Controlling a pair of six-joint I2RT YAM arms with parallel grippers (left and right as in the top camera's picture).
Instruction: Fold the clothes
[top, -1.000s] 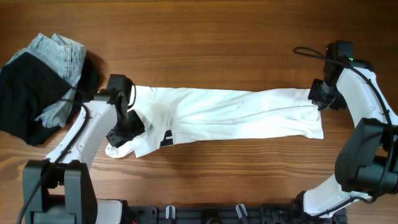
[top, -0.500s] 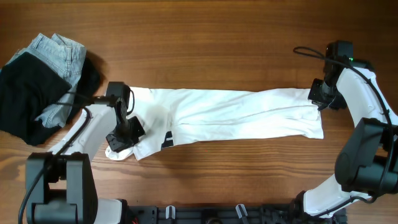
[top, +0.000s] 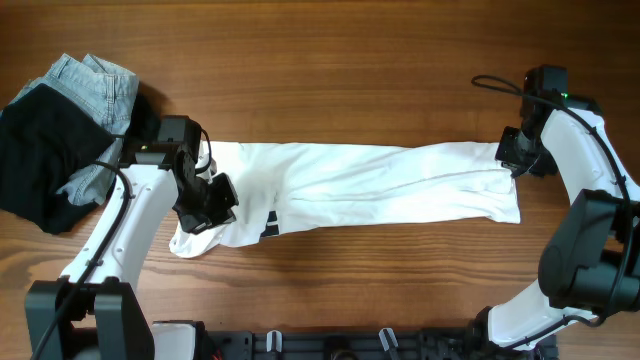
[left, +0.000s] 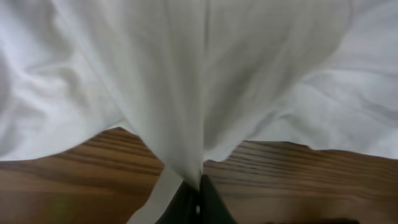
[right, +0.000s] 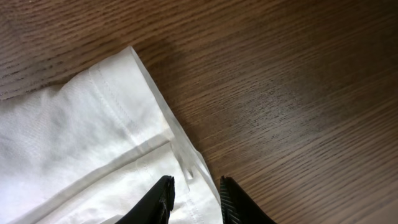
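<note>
- White T-shirt (top: 380, 185): lies across mid table (top: 330, 60) as a long narrow band, running from the L side to near the R edge. Flat along most of its length, bunched and creased at the L end. Small patch of black print (top: 270, 222) shows on the near edge, L of centre.
- L gripper (top: 205, 205): over the L end of the shirt. Wrist view: fingers pressed together at (left: 199, 199), pinching a fold of the white cloth. The cloth fans out from the tips in taut creases, with bare wood visible beneath, so that part is raised off the table.
- R gripper (top: 515, 155): at the shirt's R end, by the far R corner of the cloth. Wrist view: fingers (right: 165, 193) part spread, gap visible between them, end edge of the shirt showing beneath that gap (right: 196, 193). No clamp on the cloth seen.
- Black garment (top: 40, 160): heaped at the table's far L corner, apart from the shirt.
- Lt-blue denim piece (top: 95, 85): same heap, partly under the black garment.
</note>
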